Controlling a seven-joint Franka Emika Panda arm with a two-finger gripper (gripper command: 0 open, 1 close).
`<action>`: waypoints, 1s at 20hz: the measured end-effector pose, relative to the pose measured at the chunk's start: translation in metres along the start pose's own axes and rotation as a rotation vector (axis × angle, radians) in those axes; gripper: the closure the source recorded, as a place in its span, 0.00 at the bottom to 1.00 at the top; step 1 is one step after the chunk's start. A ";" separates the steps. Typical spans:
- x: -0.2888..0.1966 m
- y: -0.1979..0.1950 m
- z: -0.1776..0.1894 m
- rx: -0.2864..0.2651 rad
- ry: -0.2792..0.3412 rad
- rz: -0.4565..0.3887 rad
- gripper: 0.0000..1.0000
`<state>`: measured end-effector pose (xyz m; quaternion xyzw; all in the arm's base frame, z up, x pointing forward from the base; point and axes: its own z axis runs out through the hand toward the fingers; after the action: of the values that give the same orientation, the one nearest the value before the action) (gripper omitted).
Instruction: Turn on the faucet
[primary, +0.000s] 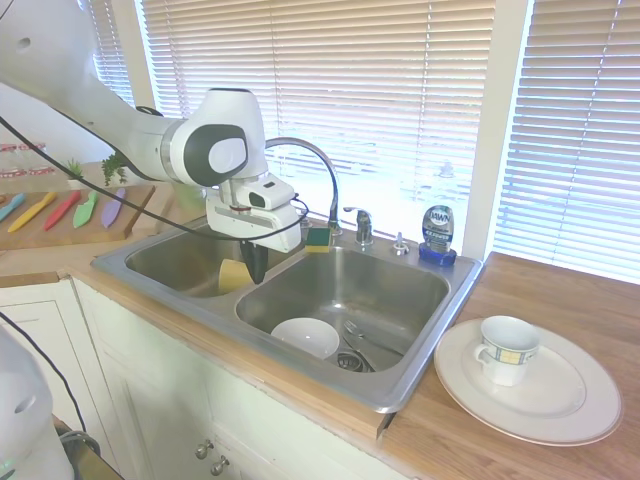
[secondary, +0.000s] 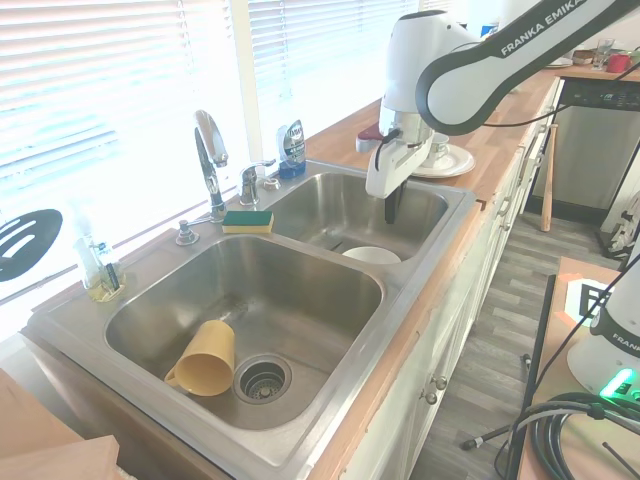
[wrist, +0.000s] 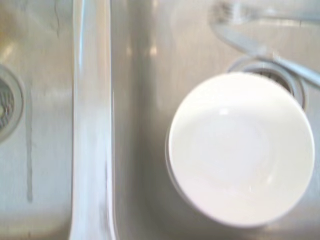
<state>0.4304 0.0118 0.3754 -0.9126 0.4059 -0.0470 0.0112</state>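
The white Franka arm's dark two-finger gripper (primary: 257, 265) hangs pointing straight down over the stainless-steel double sink (primary: 410, 385), near the divider between the basins and on the side of the basin that holds a white ceramic bowl (primary: 306, 336). From both exterior views the fingers appear pressed close together with nothing between them, though they are small and dark enough that a narrow gap cannot be ruled out. The wrist view looks down on the same bowl (wrist: 240, 150) beside the drain, with the bright strip of the divider running past it.

The shiny chrome faucet with its tall arched gooseneck spout (primary: 318, 165) stands on the back ledge of the sink, and its small separate chrome lever handle (primary: 361, 226) sits just beside the spout base, towards a clear dish soap bottle with a blue base (primary: 437, 236). A green and yellow sponge (primary: 318, 238) lies on the ledge near the spout, and a yellow plastic cup (secondary: 203, 358) lies on its side in the other basin.

The approach seems to be the step in hand: the gripper is well apart from the handle and nothing has been touched. The next move likely calls for travelling back towards the window ledge, clearing the spout's arch, then bringing the fingertips against the lever to push it.
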 end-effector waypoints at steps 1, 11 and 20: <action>0.003 -0.003 0.000 0.005 0.006 0.001 1.00; 0.087 -0.064 0.014 0.013 0.013 0.027 1.00; 0.139 -0.118 0.035 0.022 0.021 0.028 1.00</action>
<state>0.6136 -0.0128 0.3584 -0.9062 0.4181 -0.0607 0.0176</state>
